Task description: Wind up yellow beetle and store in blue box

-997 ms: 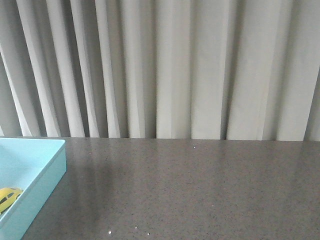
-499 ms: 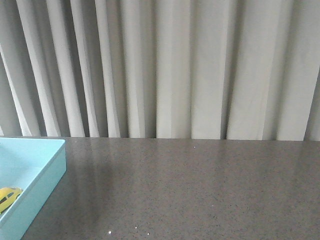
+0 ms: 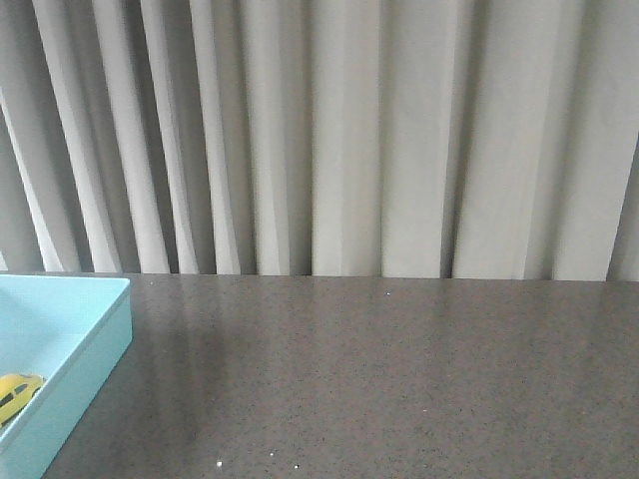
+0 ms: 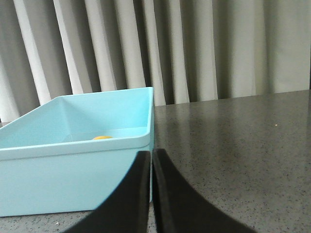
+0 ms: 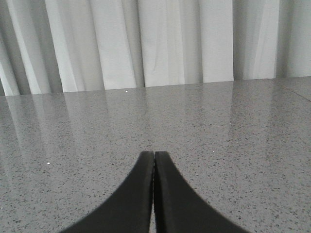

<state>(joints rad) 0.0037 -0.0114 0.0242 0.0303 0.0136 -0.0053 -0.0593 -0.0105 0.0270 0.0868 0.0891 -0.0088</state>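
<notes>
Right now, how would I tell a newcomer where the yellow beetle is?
Start at the grey speckled table and look to its left edge, where the blue box sits. The yellow beetle lies inside it on the floor: a tiny rounded bright yellow car, the only thing seen in the box.

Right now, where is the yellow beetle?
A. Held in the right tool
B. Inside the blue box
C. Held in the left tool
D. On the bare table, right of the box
B: the beetle lies inside the box, seen over its wall in the front view, while the left tool and right tool are both shut on nothing.
</notes>
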